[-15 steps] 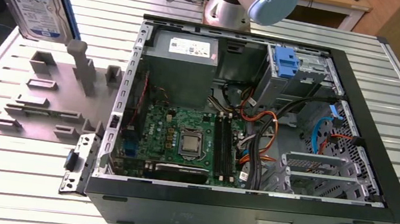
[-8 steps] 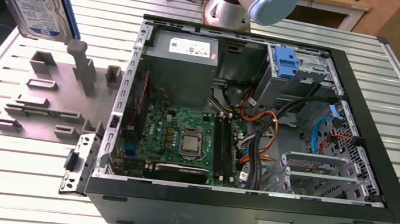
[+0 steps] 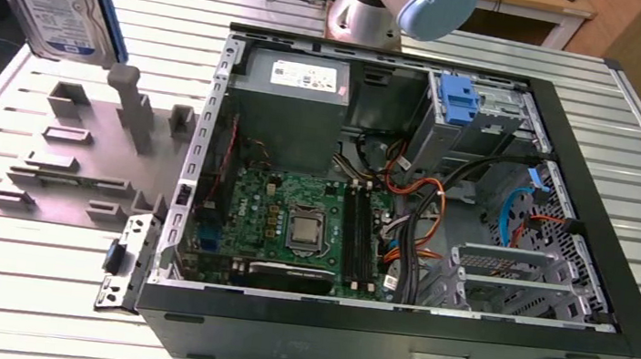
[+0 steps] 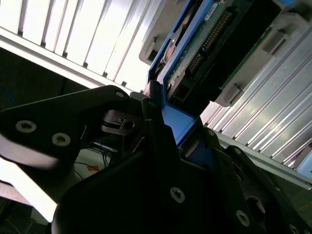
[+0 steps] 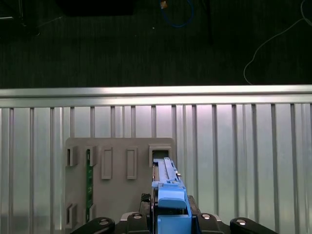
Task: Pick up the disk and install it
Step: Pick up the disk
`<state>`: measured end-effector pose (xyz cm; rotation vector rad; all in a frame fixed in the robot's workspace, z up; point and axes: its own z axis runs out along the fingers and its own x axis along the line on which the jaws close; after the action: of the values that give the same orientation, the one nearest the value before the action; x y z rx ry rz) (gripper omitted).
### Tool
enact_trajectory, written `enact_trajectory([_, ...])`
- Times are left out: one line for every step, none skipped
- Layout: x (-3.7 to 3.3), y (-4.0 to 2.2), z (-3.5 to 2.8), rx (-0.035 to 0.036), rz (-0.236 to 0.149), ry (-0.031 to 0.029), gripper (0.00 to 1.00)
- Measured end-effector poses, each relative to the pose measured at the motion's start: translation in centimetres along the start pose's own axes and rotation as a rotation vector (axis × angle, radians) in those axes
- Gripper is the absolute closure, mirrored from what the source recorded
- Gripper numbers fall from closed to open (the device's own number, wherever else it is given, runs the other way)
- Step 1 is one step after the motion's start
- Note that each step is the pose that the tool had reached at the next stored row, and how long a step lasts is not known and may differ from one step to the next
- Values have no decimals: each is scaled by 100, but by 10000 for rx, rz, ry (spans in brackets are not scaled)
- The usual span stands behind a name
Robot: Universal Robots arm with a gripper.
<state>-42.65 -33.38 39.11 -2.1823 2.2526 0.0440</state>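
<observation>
The slatted metal surface [image 3: 13, 289] spreads beneath the hand and carries an open black computer case [image 3: 399, 341], which sits well off to one side of the hand, toward the exterior view's right. The arm [image 3: 360, 10] rises as a silver column with a pale blue joint cap beyond the case's far wall. Its wrist end reaches out to the far corner at the exterior view's left.

Directly under the hand lies a grey slotted fixture [image 3: 65, 167] on the surface. In the first wrist view its pockets [image 5: 119, 146] are seen from straight above, so the hand points down.

The disk [image 3: 60, 5] hangs from the hand on edge, upright, label facing the exterior camera, its lower end just above the fixture's posts. The hand [image 4: 175, 122] is closed on the disk's blue carrier, with black fingers [image 4: 150, 105] pressed against both sides of the carrier's end. The disk's circuit-board face [image 4: 204, 39] runs away from the fingers.

A green memory stick [image 5: 89, 180] stands in a fixture slot, beside the hand.
</observation>
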Motion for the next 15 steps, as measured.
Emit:
enact_trajectory([0,0,-6,0,0,0,64])
enact_trajectory([0,0,-12,0,0,0,64])
enact_trajectory([0,0,-18,0,0,0,64])
enact_trajectory([-1,0,-25,0,0,0,64])
enact_trajectory([-1,1,-31,0,0,0,64])
enact_trajectory([-1,1,-36,0,0,0,64])
enact_trajectory([-1,1,-41,0,0,0,64])
enact_trajectory([-1,1,-46,1,0,0,64])
enact_trajectory([-1,1,-53,0,0,0,64])
enact_trajectory([-1,1,-59,0,0,0,64])
enact_trajectory([-2,1,-66,1,0,0,64])
enact_trajectory([-2,1,-71,1,0,0,64])
enact_trajectory([-2,1,-76,0,0,0,64])
enact_trajectory([-2,2,-81,0,0,0,64])
enact_trajectory([-2,2,-87,0,0,0,64])
